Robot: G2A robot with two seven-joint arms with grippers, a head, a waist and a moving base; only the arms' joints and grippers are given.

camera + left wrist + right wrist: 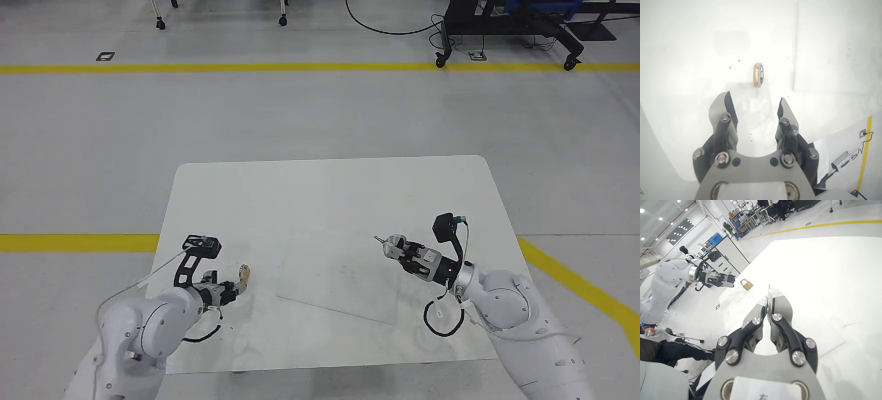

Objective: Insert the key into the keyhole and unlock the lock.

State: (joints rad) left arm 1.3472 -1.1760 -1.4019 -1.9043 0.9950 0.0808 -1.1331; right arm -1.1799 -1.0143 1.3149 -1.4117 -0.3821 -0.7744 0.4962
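The right gripper (767, 299) is pinched tight on the key (769, 287). Only a thin sliver of the blade pokes out past the fingertips, pointing across the table (330, 190) toward the other arm. Gripping it by the head like that looks deliberate to me, since it leaves the working end free to go into a keyhole. The gripper hangs high above the surface, well apart from the lock. Over on the far side, the left gripper (755, 106) is spread wide with nothing in it, and the padlock (758, 75) sits just ahead of its open fingers without touching them. That looks like a line-up for steadying the lock body before the key goes in. The padlock, brass with a silver shackle, rests straight on the tabletop near the left arm's edge, not in any tray, box or holder. Its shackle end points up, so I'd guess the keyhole end faces the tabletop, though the hole itself can't be made out. A thin flat sheet (330, 285) lies on the table between the two arms, with nothing resting on it.
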